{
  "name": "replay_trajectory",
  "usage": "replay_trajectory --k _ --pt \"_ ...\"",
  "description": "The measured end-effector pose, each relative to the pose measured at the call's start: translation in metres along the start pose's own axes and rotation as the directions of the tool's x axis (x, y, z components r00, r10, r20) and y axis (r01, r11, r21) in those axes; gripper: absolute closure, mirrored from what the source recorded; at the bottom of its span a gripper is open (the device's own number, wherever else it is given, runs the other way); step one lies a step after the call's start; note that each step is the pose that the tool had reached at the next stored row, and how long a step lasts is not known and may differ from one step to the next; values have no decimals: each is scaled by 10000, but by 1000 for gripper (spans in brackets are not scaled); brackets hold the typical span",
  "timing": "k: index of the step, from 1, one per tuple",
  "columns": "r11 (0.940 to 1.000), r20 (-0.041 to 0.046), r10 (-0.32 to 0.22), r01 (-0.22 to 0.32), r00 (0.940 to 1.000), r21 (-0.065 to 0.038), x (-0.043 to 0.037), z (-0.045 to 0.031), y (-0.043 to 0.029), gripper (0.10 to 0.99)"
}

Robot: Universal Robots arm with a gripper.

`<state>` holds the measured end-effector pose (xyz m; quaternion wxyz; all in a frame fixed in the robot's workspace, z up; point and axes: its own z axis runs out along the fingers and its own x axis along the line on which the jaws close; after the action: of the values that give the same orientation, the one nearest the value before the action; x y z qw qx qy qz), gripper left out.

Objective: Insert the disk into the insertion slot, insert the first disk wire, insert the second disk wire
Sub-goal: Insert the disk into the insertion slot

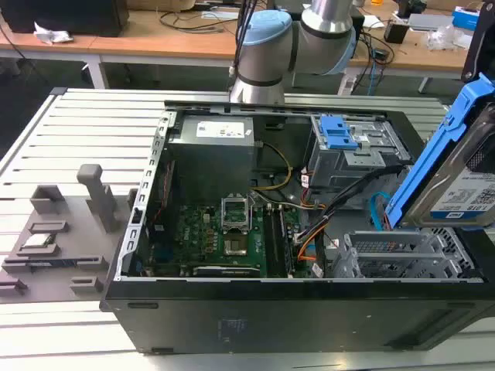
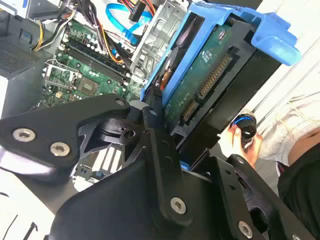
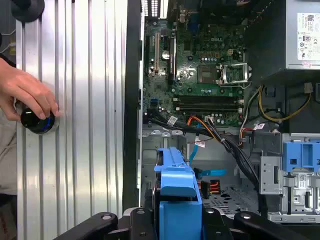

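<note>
A robot gripper (image 3: 177,222) is clamped on the disk (image 3: 176,182), its black fingers (image 3: 145,225) pressing either side of the bright blue carrier frame, in the first wrist view. In the exterior view the silver drive hangs steeply tilted at the view's right edge, label side out. It is poised over the insertion slot (image 1: 390,259), the silver perforated cage in the near right corner of the open computer case (image 1: 232,317). Whether the disk's lower edge touches the cage cannot be told from this angle; it appears to sit just above it. A blue cable (image 1: 377,212) and a bundle of black and orange wires (image 1: 313,232) lie beside the cage, between it and the green motherboard (image 1: 224,236). Beyond them stands a larger grey bay with a blue latch (image 1: 340,135). Outside the case, a person's hand (image 3: 27,92) rests on a dark round knob (image 3: 37,121) on the ribbed metal table (image 3: 85,125).
</note>
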<state>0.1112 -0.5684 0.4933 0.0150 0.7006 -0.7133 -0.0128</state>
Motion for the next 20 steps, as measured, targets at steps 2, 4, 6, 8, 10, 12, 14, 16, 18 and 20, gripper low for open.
replay_trajectory --k 2,4,6,8,10,12,14,16,18,20 --pt "10000 1 0 0 10000 0 0 51 1 725" --pt "10000 2 0 0 10000 0 -3 111 2 725" --pt "10000 1 0 0 10000 0 -10 169 7 725" --pt "9999 8 158 -158 9999 0 -18 230 13 725" --pt "9991 17 433 -433 9991 -1 -21 261 18 725" --pt "9990 18 444 -444 9990 -2 -24 277 33 725" --pt "9990 19 443 -443 9990 -2 -27 301 55 725" --pt "9990 19 442 -442 9990 -2 -34 327 69 725" --pt "9990 8 442 -442 9990 -1 -46 372 75 725" --pt "9990 1 443 -443 9990 -1 -57 393 77 725"
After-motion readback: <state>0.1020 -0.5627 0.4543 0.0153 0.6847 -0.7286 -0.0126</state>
